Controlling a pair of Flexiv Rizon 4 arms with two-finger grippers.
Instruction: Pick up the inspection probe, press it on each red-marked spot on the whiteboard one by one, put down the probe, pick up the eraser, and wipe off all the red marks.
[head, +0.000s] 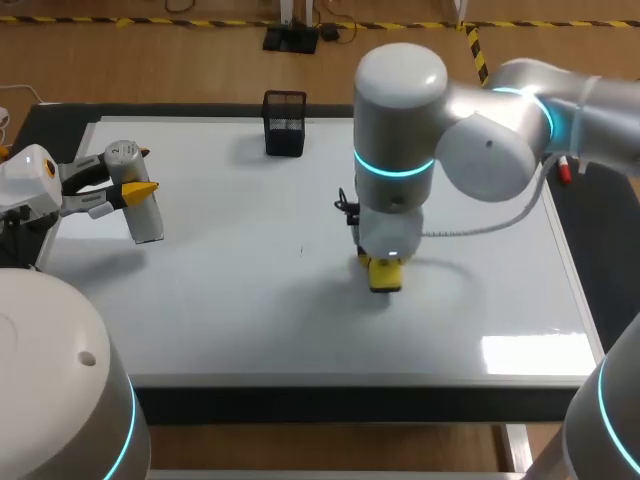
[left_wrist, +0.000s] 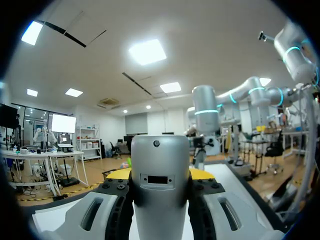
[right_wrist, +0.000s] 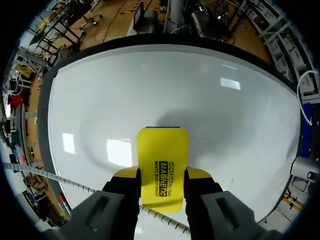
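The grey, rounded inspection probe hangs over the left part of the whiteboard, and my left gripper is shut on it. In the left wrist view the probe stands upright between the yellow tips of the left gripper. My right gripper points straight down at the board's middle, shut on the yellow eraser. The eraser is held just above the whiteboard in the right gripper. I see no red marks on the board.
A black mesh pen holder stands at the board's far edge. A red marker lies by the board's right edge, partly behind my right arm. The near and right parts of the board are bare.
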